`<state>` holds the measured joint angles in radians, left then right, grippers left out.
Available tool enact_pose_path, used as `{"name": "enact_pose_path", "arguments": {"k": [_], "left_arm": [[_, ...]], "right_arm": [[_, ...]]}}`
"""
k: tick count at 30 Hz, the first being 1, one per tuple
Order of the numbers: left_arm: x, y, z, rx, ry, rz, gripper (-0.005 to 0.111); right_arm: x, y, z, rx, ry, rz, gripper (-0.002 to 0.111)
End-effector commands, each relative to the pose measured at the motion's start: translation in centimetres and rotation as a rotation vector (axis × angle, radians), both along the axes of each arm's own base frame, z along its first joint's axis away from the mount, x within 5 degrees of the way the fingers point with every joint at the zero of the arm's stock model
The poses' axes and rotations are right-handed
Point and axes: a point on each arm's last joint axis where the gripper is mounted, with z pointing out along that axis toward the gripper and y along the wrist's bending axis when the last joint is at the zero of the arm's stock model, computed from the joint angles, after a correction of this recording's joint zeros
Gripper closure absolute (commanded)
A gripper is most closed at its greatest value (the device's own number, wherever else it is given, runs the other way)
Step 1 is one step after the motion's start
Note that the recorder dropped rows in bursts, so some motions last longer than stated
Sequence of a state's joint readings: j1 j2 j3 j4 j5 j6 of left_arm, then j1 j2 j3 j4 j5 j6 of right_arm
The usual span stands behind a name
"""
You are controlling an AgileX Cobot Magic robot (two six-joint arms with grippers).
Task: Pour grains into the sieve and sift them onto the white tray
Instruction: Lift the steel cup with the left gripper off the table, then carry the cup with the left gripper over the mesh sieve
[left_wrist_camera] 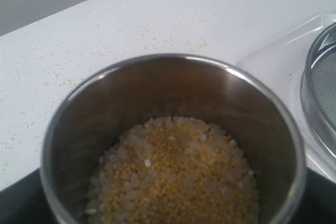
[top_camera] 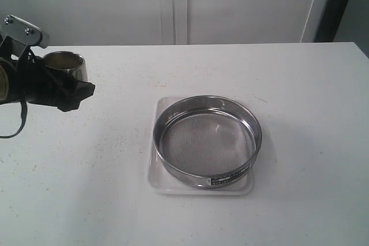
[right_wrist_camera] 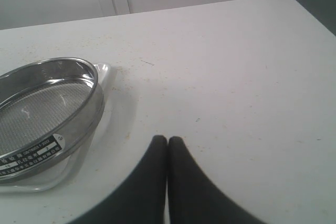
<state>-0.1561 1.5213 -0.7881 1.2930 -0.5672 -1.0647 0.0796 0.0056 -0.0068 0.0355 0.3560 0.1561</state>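
In the exterior view the left gripper point(top_camera: 72, 79) grasps a small steel cup point(top_camera: 64, 63) at the far left of the table point(top_camera: 300, 84). It is well apart from the sieve point(top_camera: 207, 141), which sits empty on the white tray point(top_camera: 154, 181) near the middle. The likely trouble is the trip over. Any tilt before the cup's lip is above the mesh would scatter grains on bare table, and a fast tip could send them over the sieve's low wall. The left wrist view looks straight into the cup. The grains point(left_wrist_camera: 178, 182) lie in its bottom, fine bright yellow granules with paler, larger whitish bits toward the edge. The tray's corner and the sieve's rim show beside it. In the right wrist view the right gripper point(right_wrist_camera: 167, 148) is clenched on nothing, its fingers pressed together, and hovers over the table near the tray. From there it could nudge the tray once sifting begins.
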Motion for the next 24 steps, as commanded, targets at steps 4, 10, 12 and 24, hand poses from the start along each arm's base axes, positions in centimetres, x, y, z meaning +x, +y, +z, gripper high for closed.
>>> {"name": "enact_pose_path", "arguments": {"k": [4,10,12,24], "left_arm": [[-0.1,-2.6,1.8,0.010,-0.048,-0.051,0.107],[0.0,-3.8,2.2,0.043,-0.059,-0.058,0.107],[0.0,-4.1,2.3,0.051,-0.063,-0.059,0.107],[0.9,-6.8,2.2,0.158,-0.079,-0.090,0.107]], "right_arm": [[0.0,0.0,-0.1,-0.001,-0.012,0.000,0.108],[0.0,0.0,-0.1,-0.001,-0.012,0.000,0.108],[0.0,0.0,-0.1,-0.001,-0.012,0.000,0.108],[0.0,0.0,-0.1,-0.001,-0.012,0.000,0.108]]}}
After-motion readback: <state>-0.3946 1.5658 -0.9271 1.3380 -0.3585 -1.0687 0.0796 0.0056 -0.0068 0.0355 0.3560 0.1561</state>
